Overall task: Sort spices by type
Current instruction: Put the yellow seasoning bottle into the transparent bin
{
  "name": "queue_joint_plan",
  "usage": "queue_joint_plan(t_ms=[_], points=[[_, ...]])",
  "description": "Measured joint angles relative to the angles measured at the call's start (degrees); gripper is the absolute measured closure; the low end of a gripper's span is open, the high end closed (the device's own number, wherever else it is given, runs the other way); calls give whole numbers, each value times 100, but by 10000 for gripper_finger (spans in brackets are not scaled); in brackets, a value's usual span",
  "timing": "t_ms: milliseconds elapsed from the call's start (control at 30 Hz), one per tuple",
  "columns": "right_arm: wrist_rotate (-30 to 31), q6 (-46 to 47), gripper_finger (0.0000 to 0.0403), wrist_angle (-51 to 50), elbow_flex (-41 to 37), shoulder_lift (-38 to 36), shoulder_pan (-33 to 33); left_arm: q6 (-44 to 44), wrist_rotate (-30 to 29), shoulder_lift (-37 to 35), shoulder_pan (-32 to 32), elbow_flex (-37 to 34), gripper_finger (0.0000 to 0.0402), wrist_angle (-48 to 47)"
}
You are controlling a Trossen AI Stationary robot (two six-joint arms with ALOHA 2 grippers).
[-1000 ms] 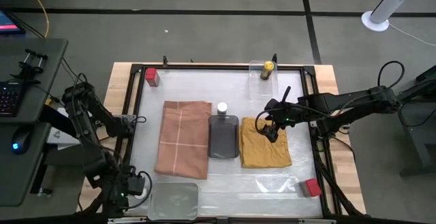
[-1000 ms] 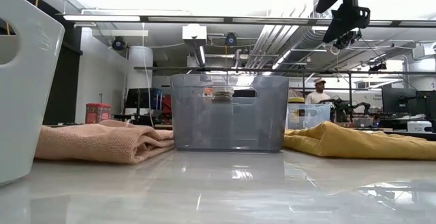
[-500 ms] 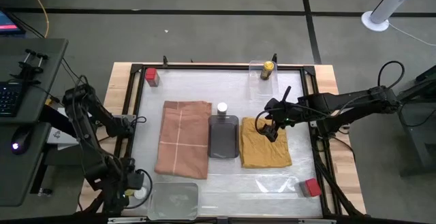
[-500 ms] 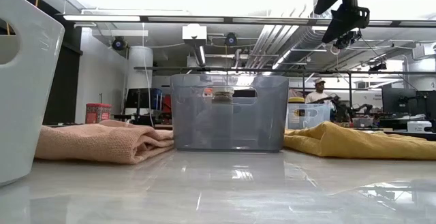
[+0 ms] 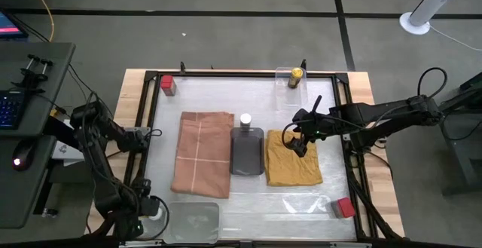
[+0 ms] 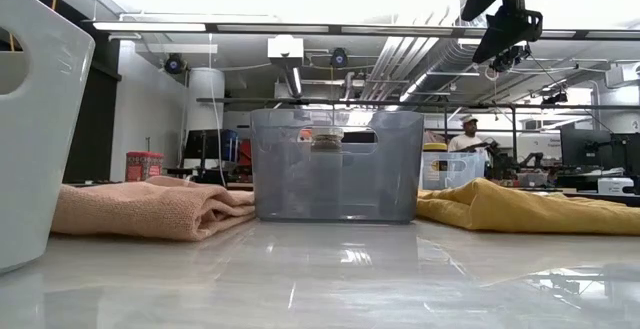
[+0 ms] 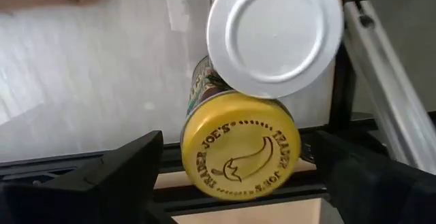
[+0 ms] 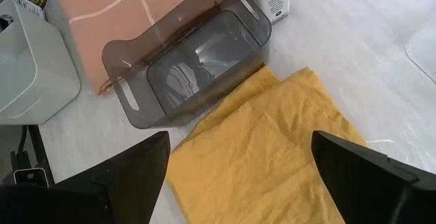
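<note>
Left gripper [image 7: 231, 176]: fingers spread wide, holding nothing, at the near-left corner of the desk [image 5: 248, 203]. Straight ahead of them: a yellow-capped jar [image 7: 237, 146] touching a white-capped jar [image 7: 274, 35], both right by the black frame rail [image 7: 354, 81].

Right gripper [image 5: 300, 147]: fingers wide open, empty, hanging over the yellow cloth [image 5: 292, 163], beside the dark grey tray [image 5: 247, 151].

Other spices: white-capped jar [image 5: 245, 120] at the tray's far end, yellow-capped jar [image 5: 296, 76] in a clear tray at the far edge, red tins far-left [image 5: 167, 85] and near-right [image 5: 346, 207]. Nothing grouped yet.

Risks:
- The left pair touches, so closing on one could knock the other over, or catch both.
- The rail is close, so a finger may hit it on descent.
- Round jars could roll if tipped.
</note>
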Motion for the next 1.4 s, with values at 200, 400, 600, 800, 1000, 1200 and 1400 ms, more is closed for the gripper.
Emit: queue_joint_plan(t_ms=[200, 400, 600, 800, 1000, 1200, 1400], points=[[9, 0, 50, 0, 0, 0, 0, -193, -162, 180, -3, 0, 41, 1], [25, 0, 50, 0, 0, 0, 2, -213, -188, 327, -3, 0, 62, 9], [24, 0, 50, 0, 0, 0, 0, -403, -190, 353, -5, 0, 126, 4], [24, 0, 50, 0, 0, 0, 0, -491, -24, 154, -2, 0, 207, -24], [104, -20, 50, 0, 0, 0, 2, -805, 214, -661, 37, 41, 207, -916], [616, -31, 50, 0, 0, 0, -11, -1281, -334, -1692, 664, 430, 207, -2415], [1243, 202, 50, 21, 0, -132, -15, -584, -1132, -2019, 2350, 784, 207, -2643]])
